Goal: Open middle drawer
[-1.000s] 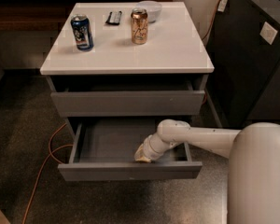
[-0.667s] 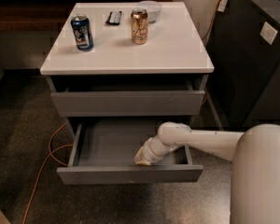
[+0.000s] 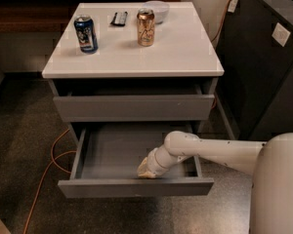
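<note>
The middle drawer (image 3: 112, 187) is a flat grey handleless drawer. It stands pulled out toward me, and its wide, shallow grey tray is bare inside. My gripper (image 3: 145, 171) is inside the drawer, right of centre. It reaches down against the inner side of the front panel, and its tip is partly hidden by that panel. My white arm (image 3: 219, 152) comes in from the right over the drawer's right side.
A closed grey drawer front (image 3: 132, 107) sits above, under the white top (image 3: 185, 52). On the top stand a blue can (image 3: 86, 33), a gold can (image 3: 146, 27), a black remote (image 3: 119, 18) and a white bowl (image 3: 156, 9). An orange cable (image 3: 51, 165) lies on the floor at left. A dark cabinet (image 3: 263, 72) stands at right.
The middle drawer has slid a little further out toward me. My gripper moved with it behind the front panel.
</note>
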Available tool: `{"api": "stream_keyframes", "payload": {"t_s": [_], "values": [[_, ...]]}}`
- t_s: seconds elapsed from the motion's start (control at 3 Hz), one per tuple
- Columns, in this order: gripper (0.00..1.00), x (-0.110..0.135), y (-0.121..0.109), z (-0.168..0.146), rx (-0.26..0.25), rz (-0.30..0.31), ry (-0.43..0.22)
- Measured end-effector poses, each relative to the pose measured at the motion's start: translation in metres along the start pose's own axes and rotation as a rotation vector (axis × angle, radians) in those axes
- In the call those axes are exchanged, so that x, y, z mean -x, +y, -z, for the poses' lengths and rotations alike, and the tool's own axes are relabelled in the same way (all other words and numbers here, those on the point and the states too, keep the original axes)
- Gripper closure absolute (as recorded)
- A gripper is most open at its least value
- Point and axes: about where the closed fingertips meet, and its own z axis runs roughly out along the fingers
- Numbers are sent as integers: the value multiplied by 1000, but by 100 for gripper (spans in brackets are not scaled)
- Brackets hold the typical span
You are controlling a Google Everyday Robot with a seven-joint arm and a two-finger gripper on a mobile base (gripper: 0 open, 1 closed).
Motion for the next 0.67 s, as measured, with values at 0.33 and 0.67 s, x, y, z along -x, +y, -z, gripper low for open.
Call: {"api": "stream_keyframes", "payload": {"t_s": [0.33, 0.67], "values": [[100, 1, 8, -2, 15, -5, -8], [100, 2, 18, -4, 27, -14, -21]]}}
